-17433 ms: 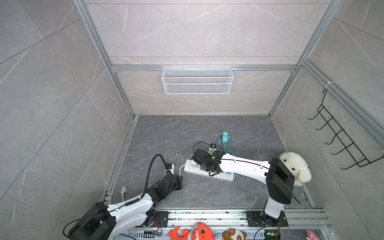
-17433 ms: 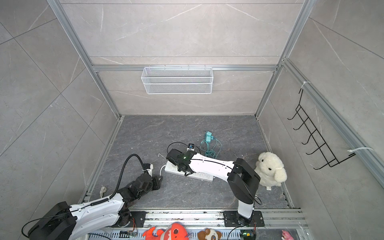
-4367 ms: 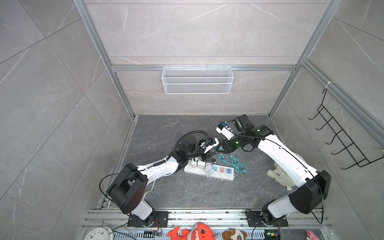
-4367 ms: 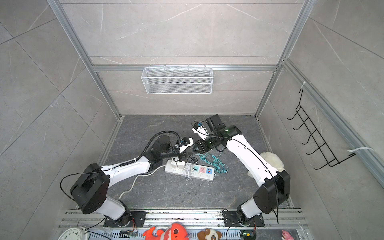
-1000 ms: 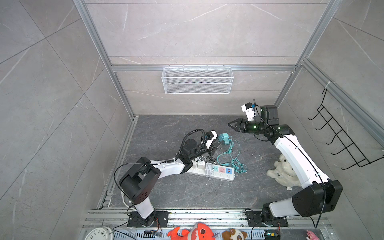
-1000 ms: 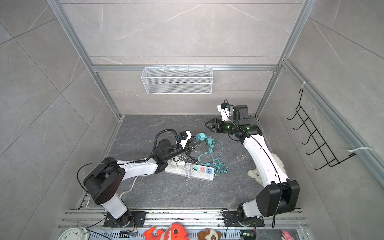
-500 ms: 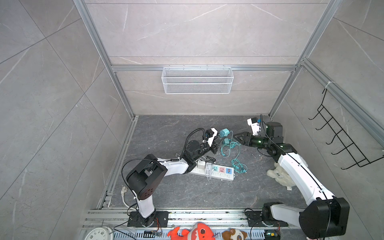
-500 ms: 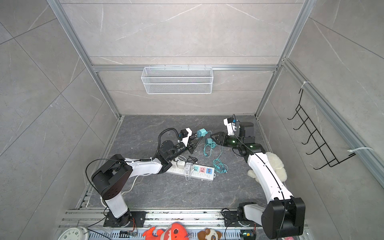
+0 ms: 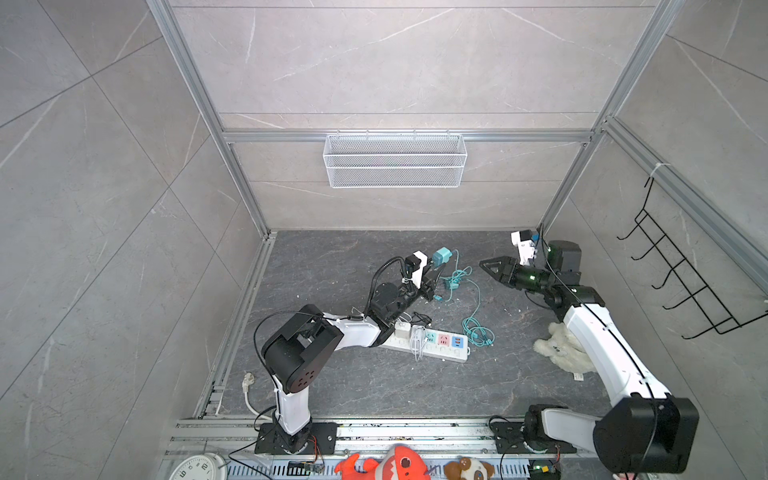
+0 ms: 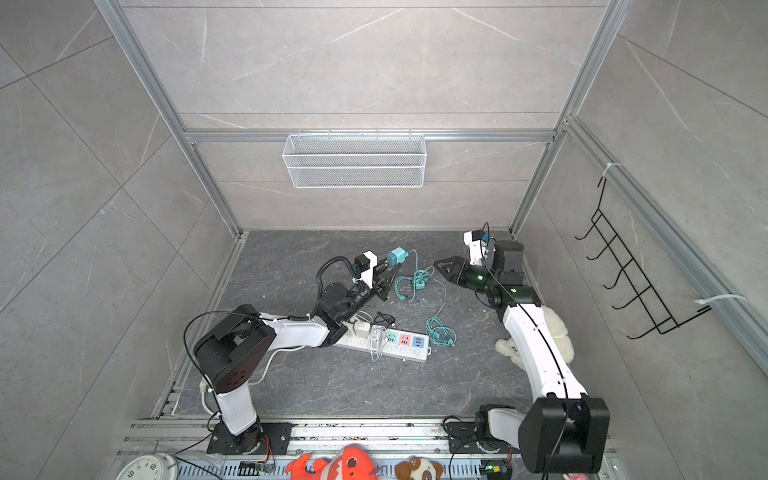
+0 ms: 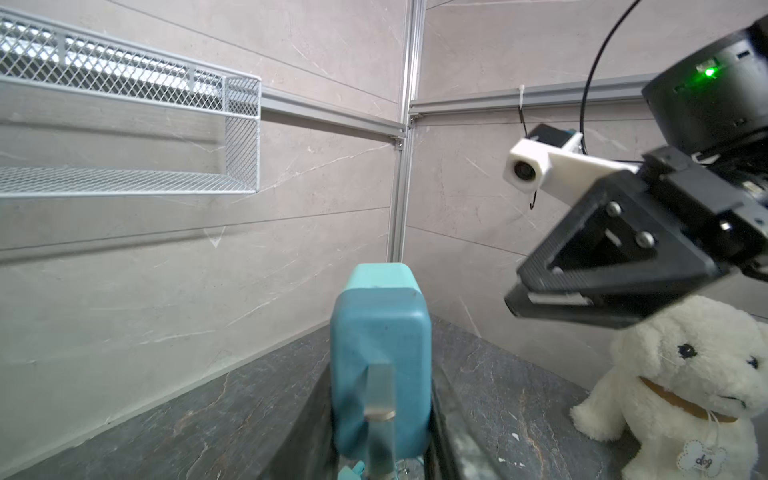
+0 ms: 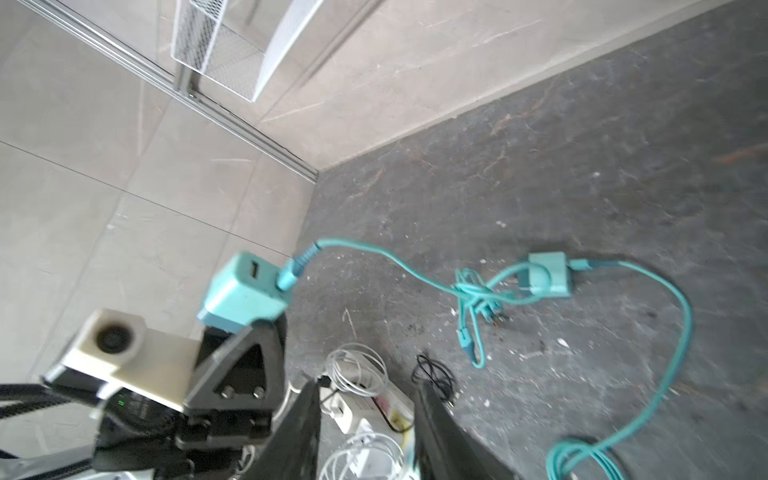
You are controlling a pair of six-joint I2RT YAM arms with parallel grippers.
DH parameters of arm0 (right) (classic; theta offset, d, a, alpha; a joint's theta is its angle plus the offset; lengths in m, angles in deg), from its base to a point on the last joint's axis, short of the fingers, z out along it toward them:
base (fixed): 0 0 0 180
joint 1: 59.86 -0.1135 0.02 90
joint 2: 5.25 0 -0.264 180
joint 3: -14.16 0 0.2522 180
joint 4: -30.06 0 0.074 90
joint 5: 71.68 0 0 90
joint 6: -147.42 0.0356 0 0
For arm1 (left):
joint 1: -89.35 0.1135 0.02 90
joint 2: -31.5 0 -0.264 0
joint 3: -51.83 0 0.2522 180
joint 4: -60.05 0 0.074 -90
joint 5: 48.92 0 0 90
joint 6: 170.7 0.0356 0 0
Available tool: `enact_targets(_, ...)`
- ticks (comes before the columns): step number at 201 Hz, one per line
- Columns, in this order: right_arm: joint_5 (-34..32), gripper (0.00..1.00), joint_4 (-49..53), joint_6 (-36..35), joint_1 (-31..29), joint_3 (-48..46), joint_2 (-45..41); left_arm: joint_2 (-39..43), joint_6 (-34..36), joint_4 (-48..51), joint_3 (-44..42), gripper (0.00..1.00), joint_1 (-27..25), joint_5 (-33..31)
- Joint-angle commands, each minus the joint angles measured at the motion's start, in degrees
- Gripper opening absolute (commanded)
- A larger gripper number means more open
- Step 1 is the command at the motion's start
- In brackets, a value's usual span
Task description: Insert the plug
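Left gripper (image 9: pixel 435 269) pinches boxy teal plug (image 9: pixel 441 256) (smooth, rounded corners).

The teal plug adapter (image 9: pixel 441 254) is being held up off the floor, its teal cable (image 9: pixel 476 297) trailing down; the white power strip (image 9: pixel 459 352) is lying flat nearby

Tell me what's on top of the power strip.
On the power strip sit a white adapter and a coiled white cable; three coloured sockets show uncovered. The left arm hides its other end.
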Motion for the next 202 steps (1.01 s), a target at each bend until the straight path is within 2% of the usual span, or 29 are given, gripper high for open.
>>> enact_targets(1, 9.21, 0.40, -9.86, 3.69, -0.31, 5.78, 4.59, 3.95, -1.60, -6.20, -2.44, 0.01, -0.10, -1.57)
enact_targets(24, 16.76, 0.41, -13.95, 3.92, -0.67, 10.83, 8.30, 5.45, -2.43, -6.35, -4.51, 0.00, -0.11, -2.04)
enact_targets(57, 22.75, 0.41, -7.98, -4.93, -4.15, 16.32, 11.24, 8.55, -1.83, -6.38, -6.50, 0.00, -0.10, -2.65)
enact_targets(91, 21.46, 0.39, -4.52, -10.47, -11.51, 14.97, 10.73, 11.40, -1.95, -6.34, -6.80, 0.00, 0.31, -3.01)
enact_targets(107, 20.32, 0.37, -4.96, -10.70, -13.27, 12.68, 9.94, 12.21, -3.17, -6.32, -6.79, 0.00, 0.72, -3.32)
enact_targets(143, 19.07, 0.35, -9.49, -8.89, -13.84, 5.21, 6.44, 12.49, -5.38, -6.34, -5.71, 0.00, 1.45, -2.36)
enact_targets(176, 19.32, 0.32, -14.31, -7.23, -13.80, 1.01, 7.20, 10.52, -8.04, -6.37, -3.42, 0.00, 3.31, -2.27)
enact_targets(202, 20.44, 0.32, -19.87, -4.46, -13.79, 1.31, 9.97, 9.33, -14.15, -6.32, -2.20, 0.00, 5.83, -1.34)
